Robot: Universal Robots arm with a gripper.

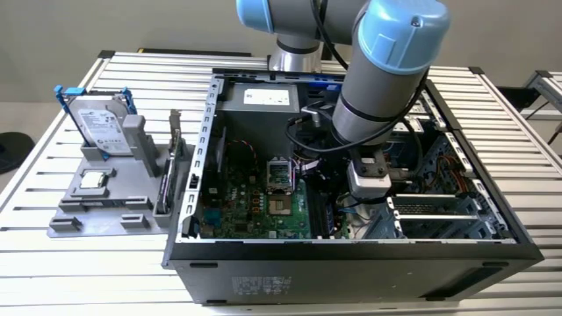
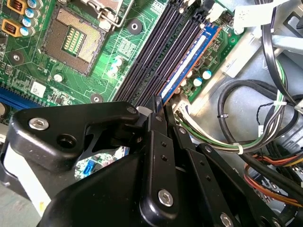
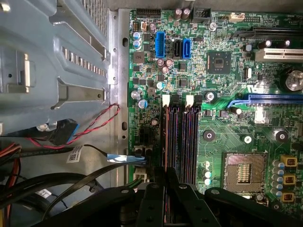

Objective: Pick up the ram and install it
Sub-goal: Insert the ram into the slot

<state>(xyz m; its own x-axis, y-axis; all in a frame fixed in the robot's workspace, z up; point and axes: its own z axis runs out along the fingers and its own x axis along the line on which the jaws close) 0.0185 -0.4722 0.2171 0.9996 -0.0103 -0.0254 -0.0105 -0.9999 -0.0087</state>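
Observation:
The ram (image 2: 189, 61) is a thin blue stick standing on edge along the outermost of the long black motherboard slots (image 2: 156, 56), at or just above it. My gripper (image 2: 158, 105) is shut on the stick's near end, one black finger on each face. In the first wrist view the same fingers (image 3: 152, 189) close over the outermost slot (image 3: 166, 137) beside the board's edge. In the exterior view the gripper (image 1: 362, 205) hangs low inside the open computer case (image 1: 351, 253), over the slots next to the green motherboard (image 1: 255, 210).
Bundled cables (image 2: 246, 127) lie close beside the slots. The CPU socket (image 3: 244, 170) sits on the slots' other side. Outside the case, a grey fixture (image 1: 114, 197) carries a hard drive with blue rails (image 1: 101, 125) and an expansion card (image 1: 171, 164).

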